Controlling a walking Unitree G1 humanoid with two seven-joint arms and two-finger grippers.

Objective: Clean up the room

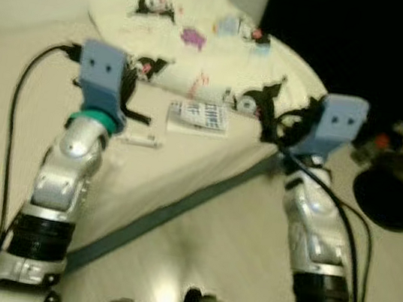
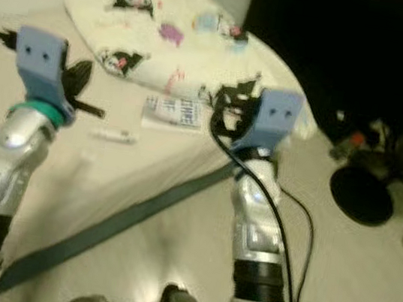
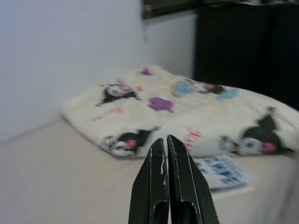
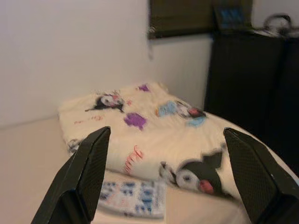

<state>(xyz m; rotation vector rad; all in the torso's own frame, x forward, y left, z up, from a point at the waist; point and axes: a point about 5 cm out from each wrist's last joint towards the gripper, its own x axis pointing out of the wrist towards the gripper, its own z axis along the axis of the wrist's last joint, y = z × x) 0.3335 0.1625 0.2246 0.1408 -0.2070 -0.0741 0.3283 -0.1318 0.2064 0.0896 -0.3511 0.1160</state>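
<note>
Booklet (image 1: pixel 200 114) and small white tube (image 1: pixel 139 139) lie unlifted on the bed (image 1: pixel 15 77), near the blanket (image 1: pixel 203 37) — we judge tidying barely begun; left gripper (image 3: pixel 164 154) closed, right gripper (image 4: pixel 168 158) spread wide.

Nothing legible here tbh, the blue print on the flat packet (image 1: pixel 200 115) at the bed's 1 o'clock is just blur.

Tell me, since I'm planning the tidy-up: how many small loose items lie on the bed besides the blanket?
2: a printed packet beside the blanket's edge, and a small white tube nearer the left end effector. More may hide under the blanket.
</note>
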